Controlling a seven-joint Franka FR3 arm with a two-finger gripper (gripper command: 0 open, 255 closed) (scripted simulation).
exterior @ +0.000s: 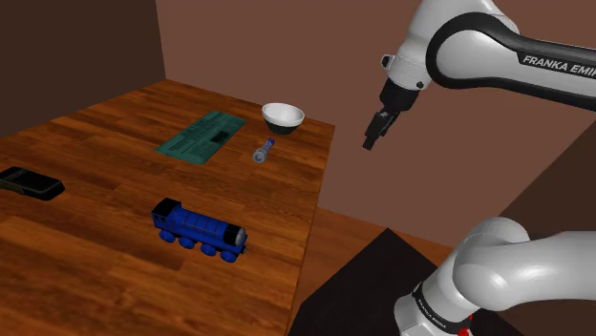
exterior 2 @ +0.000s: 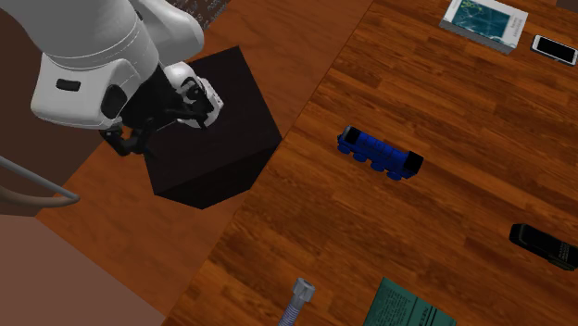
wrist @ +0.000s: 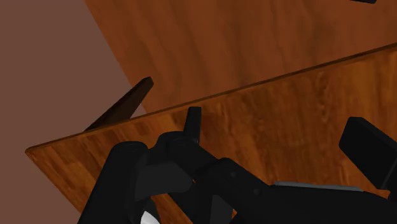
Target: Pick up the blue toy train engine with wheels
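The blue toy train engine (exterior: pixel 199 229) with blue wheels and a black front stands on the wooden table (exterior: pixel 115 277), toward its near right part. In the second exterior view the train (exterior 2: pixel 380 154) lies close to the table's edge. My black gripper (exterior: pixel 371 143) hangs high in the air beyond the table's right edge in the shoulder view, far from the train. Its fingers stand apart with nothing between them. From the second exterior view the gripper (exterior 2: pixel 125 144) hovers over the floor beside the stand. In the wrist view the gripper (wrist: pixel 280 137) looks down on the table's corner.
A white bowl (exterior: pixel 283 116), a small grey-blue bolt-like tool and a green board (exterior: pixel 201 136) lie at the table's far end. A black remote (exterior: pixel 29 182) rests at the shoulder view's left. The black stand (exterior 2: pixel 208 130) sits on the floor beside the table.
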